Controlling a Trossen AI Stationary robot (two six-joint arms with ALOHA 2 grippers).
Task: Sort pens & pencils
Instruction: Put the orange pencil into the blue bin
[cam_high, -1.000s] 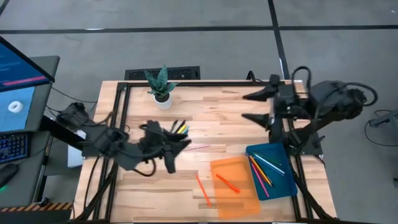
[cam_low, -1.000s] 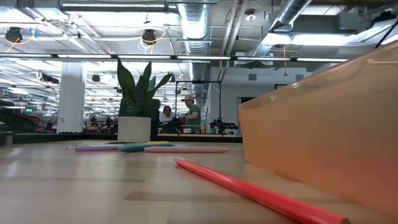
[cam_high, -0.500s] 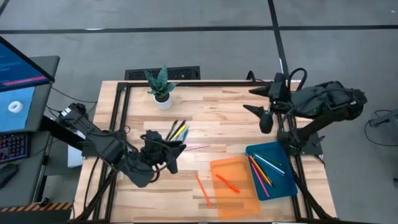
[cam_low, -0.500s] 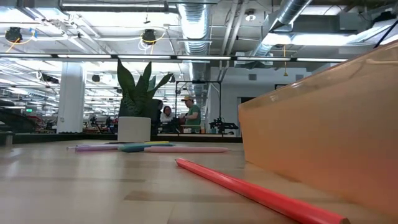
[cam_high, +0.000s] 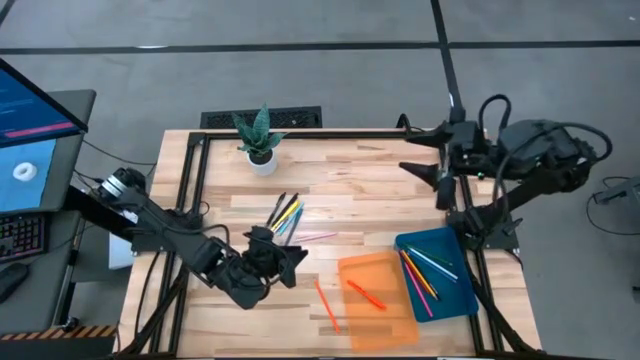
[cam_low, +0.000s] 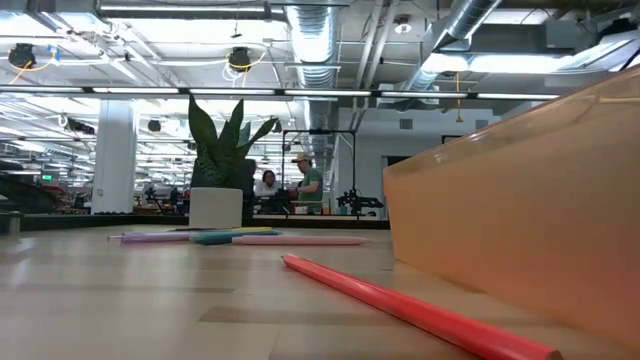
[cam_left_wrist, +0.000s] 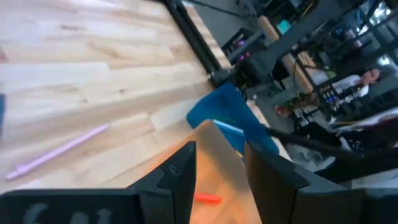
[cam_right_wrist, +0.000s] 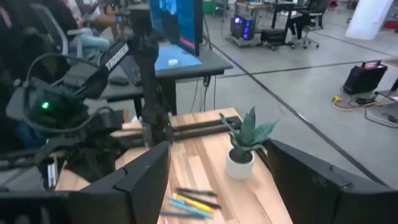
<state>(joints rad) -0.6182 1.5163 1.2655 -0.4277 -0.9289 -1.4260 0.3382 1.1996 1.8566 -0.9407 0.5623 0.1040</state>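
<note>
High view: a fanned bunch of pens and pencils (cam_high: 285, 211) is seen on the wooden table (cam_high: 340, 180), long axes running diagonally from the potted plant (cam_high: 258, 140) side toward the front. A pink stick (cam_high: 316, 237) lies beside it. Two orange pens are counted: one on the bare wood (cam_high: 326, 305), one in the flat translucent orange tray (cam_high: 378, 298). Several coloured sticks lie lengthwise in the flat blue tray (cam_high: 437, 270). The left gripper (cam_high: 290, 266) hovers near the bunch, jaws apart, nothing held. The right gripper (cam_high: 426, 160) is raised at the far edge, jaws wide apart and empty.
</note>
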